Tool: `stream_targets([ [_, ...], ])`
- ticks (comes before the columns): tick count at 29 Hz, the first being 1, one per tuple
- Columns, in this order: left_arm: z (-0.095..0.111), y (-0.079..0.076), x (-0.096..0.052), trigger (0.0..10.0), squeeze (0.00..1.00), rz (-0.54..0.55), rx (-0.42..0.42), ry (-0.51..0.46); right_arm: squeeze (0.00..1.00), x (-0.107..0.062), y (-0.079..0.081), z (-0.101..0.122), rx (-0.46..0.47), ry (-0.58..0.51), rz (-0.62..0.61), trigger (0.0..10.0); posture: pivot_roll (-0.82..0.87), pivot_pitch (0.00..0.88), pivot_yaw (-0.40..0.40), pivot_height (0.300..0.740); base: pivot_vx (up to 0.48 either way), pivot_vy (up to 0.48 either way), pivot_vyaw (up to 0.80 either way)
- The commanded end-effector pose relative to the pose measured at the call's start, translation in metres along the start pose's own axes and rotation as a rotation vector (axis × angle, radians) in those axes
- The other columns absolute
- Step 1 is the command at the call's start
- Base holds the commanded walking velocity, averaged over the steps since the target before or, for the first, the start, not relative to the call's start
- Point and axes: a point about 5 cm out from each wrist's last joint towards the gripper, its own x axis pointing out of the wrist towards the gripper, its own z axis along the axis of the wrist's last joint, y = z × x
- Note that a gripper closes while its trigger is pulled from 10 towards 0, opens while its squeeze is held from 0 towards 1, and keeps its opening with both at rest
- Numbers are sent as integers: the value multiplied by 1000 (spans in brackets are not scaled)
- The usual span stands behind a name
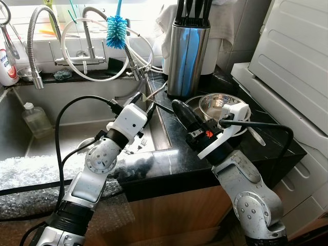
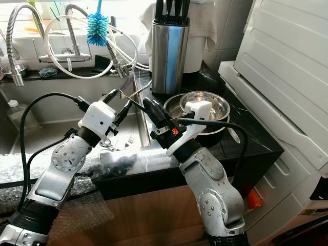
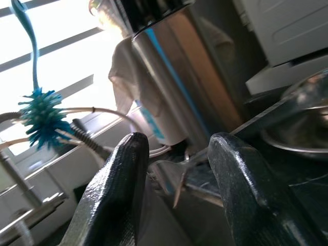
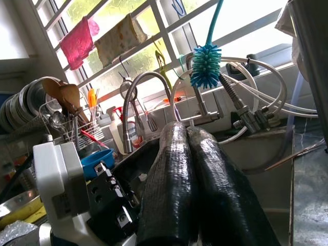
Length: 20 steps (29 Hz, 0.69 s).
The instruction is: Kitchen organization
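1. The job is tidying the kitchen, and the step in hand looks like passing a thin metal utensil [image 1: 154, 97] between the two grippers, in the air above the edge where the sink [image 1: 61, 128] meets the black counter [image 1: 266, 138], just in front of the steel knife block [image 1: 187, 56].
2. The left gripper [image 1: 145, 105] is raised over that sink edge with its tips right at the utensil. In the left wrist view its two black fingers [image 3: 123, 179] stand apart, and the utensil's flat end sits in the gap between them. I cannot tell whether either finger touches it.
3. The left arm reaches up and forward from the robot's left side, elbow bent low over the bubble wrap [image 1: 31, 169] on the counter front, wrist tilted upward toward the knife block.
4. The right gripper [image 1: 179, 108] has its fingers pressed together and holds the other end of the utensil. It hovers over the counter just beside the left one, in front of the stacked steel bowls [image 1: 218, 105].
5. My judgement: the next move calls for closing the left fingers squarely on the thin utensil, which could slip or pivot, then lifting it clear of the hoses [image 1: 102, 66] and the blue bottle brush [image 1: 117, 31] nearby.
6. Forks [image 1: 143, 141] also lie in the sink basin below.
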Motion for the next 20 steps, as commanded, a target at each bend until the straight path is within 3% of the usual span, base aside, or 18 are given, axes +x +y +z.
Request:
stream_targets([
  [1,-1,8,3,10000,0,35,23,10,0,3,2,3,-11,-15,7,10000,-145,0,2,740,0,0,0],
  [14,-4,5,1,10000,0,-24,29,9,0,-1,-18,19,-83,-86,-104,10000,-141,0,3,740,0,0,0],
  [20,-3,4,1,10000,0,-31,20,2,0,-1,-18,19,-80,-88,-97,10000,-138,0,1,740,0,0,0],
])
